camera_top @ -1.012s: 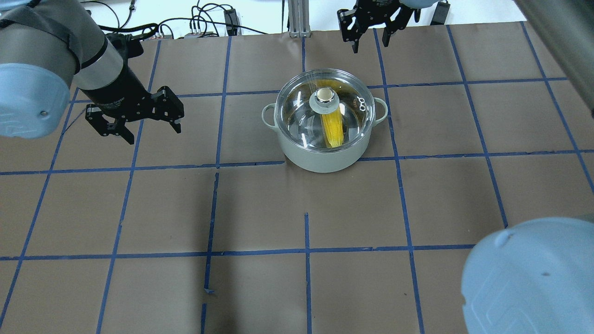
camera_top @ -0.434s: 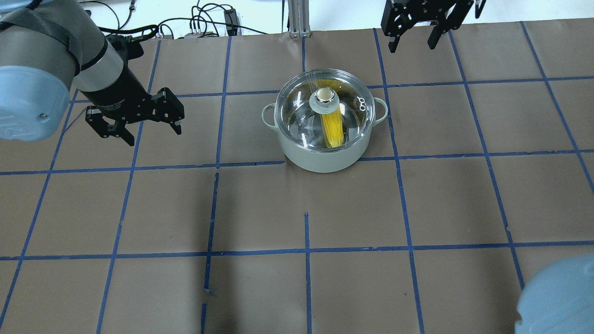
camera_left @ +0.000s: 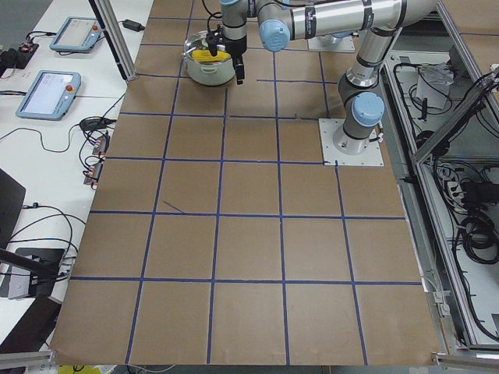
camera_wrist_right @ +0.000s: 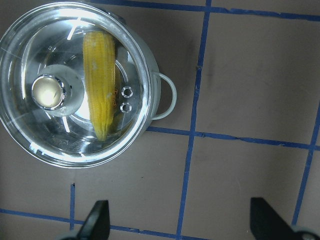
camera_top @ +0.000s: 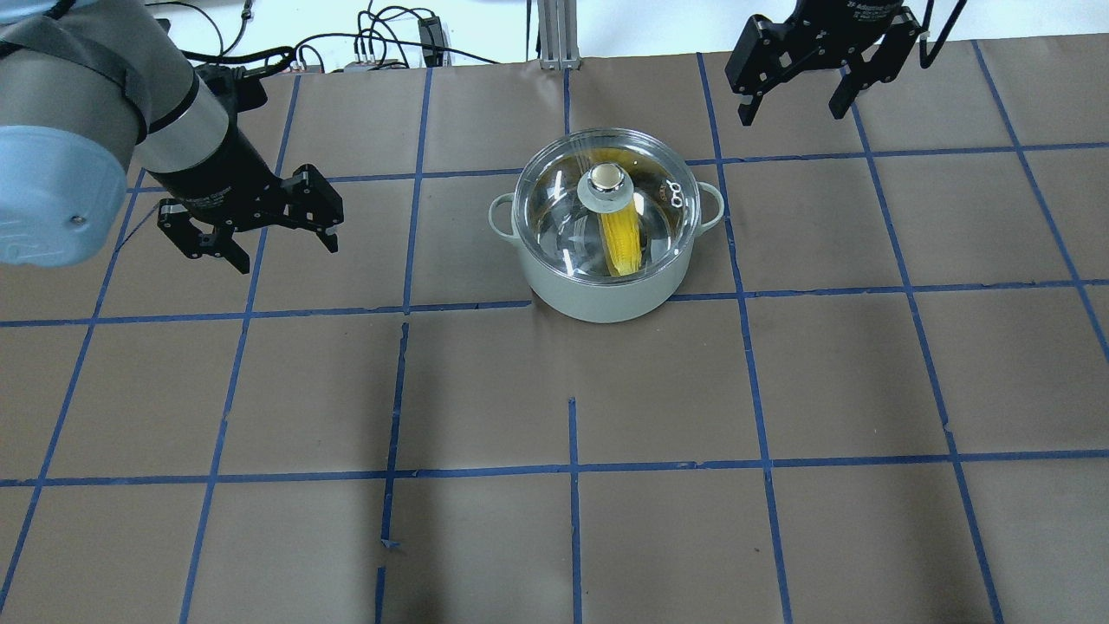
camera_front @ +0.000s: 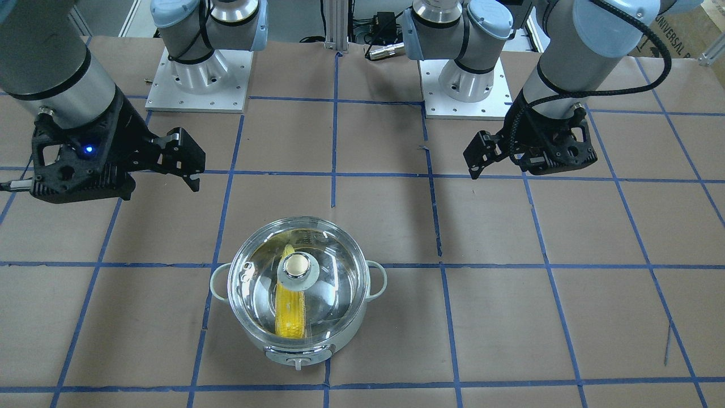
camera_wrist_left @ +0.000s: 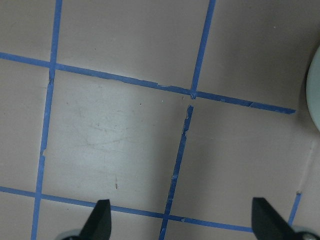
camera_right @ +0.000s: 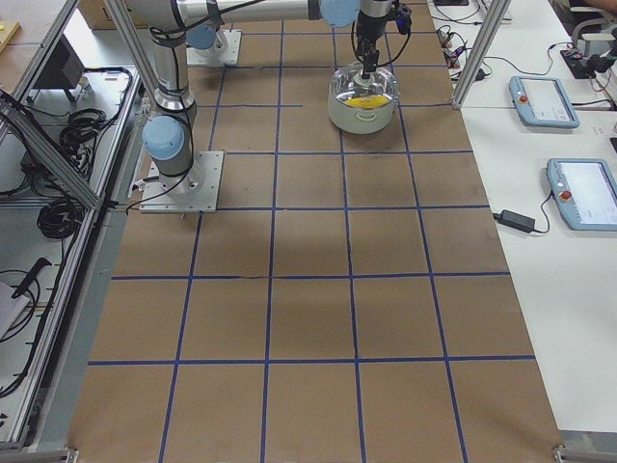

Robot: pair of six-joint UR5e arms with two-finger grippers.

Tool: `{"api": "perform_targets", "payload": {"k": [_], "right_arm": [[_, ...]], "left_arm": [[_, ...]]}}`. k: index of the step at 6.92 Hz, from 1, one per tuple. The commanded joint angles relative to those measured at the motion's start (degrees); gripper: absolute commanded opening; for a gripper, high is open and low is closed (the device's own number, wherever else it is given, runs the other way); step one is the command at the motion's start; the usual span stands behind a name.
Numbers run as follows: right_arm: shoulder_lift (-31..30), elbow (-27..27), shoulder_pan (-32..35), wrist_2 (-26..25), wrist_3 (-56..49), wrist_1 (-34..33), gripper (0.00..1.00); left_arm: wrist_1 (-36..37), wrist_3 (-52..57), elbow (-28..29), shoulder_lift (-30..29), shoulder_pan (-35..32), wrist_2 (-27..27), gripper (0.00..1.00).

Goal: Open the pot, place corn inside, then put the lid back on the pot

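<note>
The pale-green pot [camera_top: 598,290] stands at the table's far middle with the clear glass lid [camera_top: 554,204] seated on it, beige-topped knob [camera_top: 606,178] up. The yellow corn [camera_top: 621,241] lies inside, seen through the glass. My left gripper [camera_top: 286,253] is open and empty, hovering well left of the pot. My right gripper [camera_top: 791,114] is open and empty, beyond the pot to its far right. The right wrist view shows the lid [camera_wrist_right: 30,60], the corn [camera_wrist_right: 100,85] and the open gripper [camera_wrist_right: 181,222]. The left wrist view shows the gripper [camera_wrist_left: 182,222] over bare paper, with the pot's edge [camera_wrist_left: 315,95] at the right.
Brown paper with a blue tape grid [camera_top: 572,472] covers the table. Cables and plugs [camera_top: 390,43] and an aluminium post [camera_top: 554,35] sit beyond the far edge. The two arm bases [camera_front: 198,79] [camera_front: 464,82] stand at the robot's side. Control tablets [camera_right: 545,101] lie on the side table.
My right gripper has moved to the right along the far edge, away from the pot, still open. My left gripper has barely moved. Pot, lid and corn are unchanged.
</note>
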Motion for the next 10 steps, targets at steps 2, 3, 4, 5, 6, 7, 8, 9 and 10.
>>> {"api": "perform_targets", "payload": {"k": [2, 3, 4, 5, 6, 7, 8, 9, 10], "right_arm": [[-6.4, 6.1, 0.0, 0.0, -0.1, 0.3, 1.0], [-8.9, 9.5, 0.0, 0.0, -0.1, 0.2, 1.0], [-9.6, 10.3, 0.0, -0.4, -0.1, 0.8, 1.0], [-9.9, 10.6, -0.1, -3.9, 0.1, 0.8, 1.0], [-9.8, 10.6, 0.0, -4.0, 0.1, 0.7, 1.0], [-9.8, 10.6, -0.1, -4.0, 0.0, 0.6, 1.0], [-9.8, 10.7, -0.1, -3.9, -0.1, 0.6, 1.0], [-9.9, 10.7, 0.1, -3.7, 0.0, 0.6, 1.0], [-9.8, 10.7, 0.1, -3.5, 0.0, 0.5, 1.0]], "left_arm": [[0.0, 0.1, 0.0, 0.0, 0.0, 0.1, 1.0], [0.0, 0.1, 0.2, 0.1, 0.0, 0.2, 1.0], [-0.1, 0.1, 0.6, -0.3, 0.0, 0.2, 1.0], [-0.1, 0.1, 0.7, -0.3, 0.0, 0.3, 1.0], [-0.1, 0.1, 0.7, -0.3, 0.0, 0.4, 1.0], [-0.1, 0.0, 0.8, -0.5, 0.0, 0.5, 1.0], [0.0, 0.1, 0.9, -0.5, 0.0, 0.5, 1.0], [0.0, 0.1, 0.9, -0.4, 0.0, 0.3, 1.0], [-0.1, 0.1, 0.9, -0.3, 0.0, 0.3, 1.0]]}}
